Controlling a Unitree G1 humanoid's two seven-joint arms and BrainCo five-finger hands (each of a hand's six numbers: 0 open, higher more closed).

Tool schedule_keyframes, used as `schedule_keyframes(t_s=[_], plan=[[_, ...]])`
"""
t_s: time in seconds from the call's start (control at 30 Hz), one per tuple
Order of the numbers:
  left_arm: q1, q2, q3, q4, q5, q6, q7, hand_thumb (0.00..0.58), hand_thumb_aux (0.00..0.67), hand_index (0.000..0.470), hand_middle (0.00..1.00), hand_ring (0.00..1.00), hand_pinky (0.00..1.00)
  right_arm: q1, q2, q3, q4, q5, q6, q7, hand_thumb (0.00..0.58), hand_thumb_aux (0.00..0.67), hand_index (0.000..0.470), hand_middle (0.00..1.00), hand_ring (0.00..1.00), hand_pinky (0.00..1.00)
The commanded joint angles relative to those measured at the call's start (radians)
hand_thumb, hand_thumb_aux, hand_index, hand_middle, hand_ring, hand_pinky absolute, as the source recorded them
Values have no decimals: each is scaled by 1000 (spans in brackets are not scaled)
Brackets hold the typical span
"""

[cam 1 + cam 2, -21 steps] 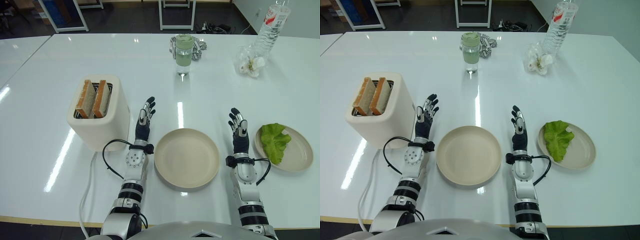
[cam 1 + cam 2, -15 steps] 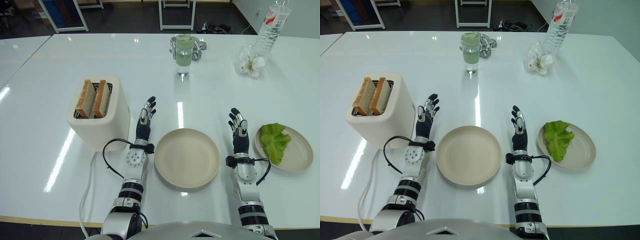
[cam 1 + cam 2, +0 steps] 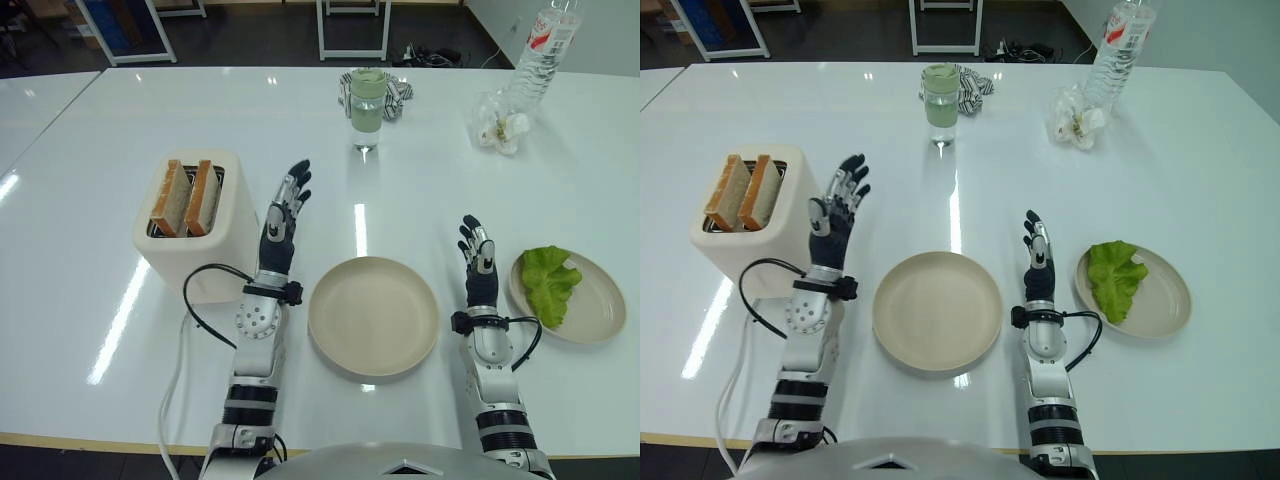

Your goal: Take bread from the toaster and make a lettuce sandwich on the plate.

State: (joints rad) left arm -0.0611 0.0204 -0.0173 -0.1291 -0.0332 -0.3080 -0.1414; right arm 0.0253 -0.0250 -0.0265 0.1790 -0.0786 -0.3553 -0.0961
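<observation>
- A glossy white desk [image 3: 120,110] carries everything in the scene.
- The cream toaster [image 3: 190,262] stands at 10 o'clock from the centre plate, its slots facing up.
- The empty round plate [image 3: 373,316] lies at the near middle of the desk, between the robot's two hands.
- A second plate [image 3: 598,300] sits at 3 o'clock from the first, well apart from it.
- A clear bottle [image 3: 543,45] stands at the far edge, at 1 o'clock from the centre plate.
- The left hand [image 3: 280,222] is at 10 o'clock from the centre plate, just beside the toaster's right side. Its fingers are straight and spread wide toward 1 o'clock, and it holds nothing. Whether it touches the toaster cannot be told.
- The right hand [image 3: 480,265] is at 3 o'clock, between the two plates. Its fingers are straight, pointing to 12 o'clock, and it is empty.
- A lidded cup [image 3: 366,108] of pale green stands far back at 12 o'clock.
- A lettuce leaf [image 3: 548,280] lies on the left half of the second plate.
- Two bread slices [image 3: 171,197] [image 3: 203,196] stand upright side by side in the toaster slots, their tops sticking out.
- A crumpled clear bag [image 3: 497,125] lies at the foot of the bottle.
- A striped cloth [image 3: 398,98] lies just behind the cup, at its 2 o'clock.
- A white cord [image 3: 172,400] runs from the toaster toward 6 o'clock, to the desk's near edge.
</observation>
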Motion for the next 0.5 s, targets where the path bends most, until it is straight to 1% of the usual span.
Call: schedule_keyframes(t_s=[0.03,0.17,0.2,0.27,0.37,0.5], plan=[[77,102,95,-311,-45,139,-18,0,0,0,0,0,0,23,8,-1,-23,5,20,-2,0,0,0,0,0,0],[95,217,267,-412,-52,216,-12,0,0,0,0,0,0,38,10,4,-40,6,22,7,0,0,0,0,0,0],[96,254,317,-406,-37,225,-10,0,0,0,0,0,0,38,11,3,-42,6,25,7,0,0,0,0,0,0],[88,333,387,-329,80,229,28,0,0,0,0,0,0,36,11,-1,-41,9,29,7,0,0,0,0,0,0],[88,422,409,-185,287,226,115,0,0,0,0,0,0,31,9,-5,-38,11,36,10,0,0,0,0,0,0],[87,471,385,-51,474,247,222,0,0,0,0,0,0,31,5,-9,-44,13,45,17,0,0,0,0,0,0]])
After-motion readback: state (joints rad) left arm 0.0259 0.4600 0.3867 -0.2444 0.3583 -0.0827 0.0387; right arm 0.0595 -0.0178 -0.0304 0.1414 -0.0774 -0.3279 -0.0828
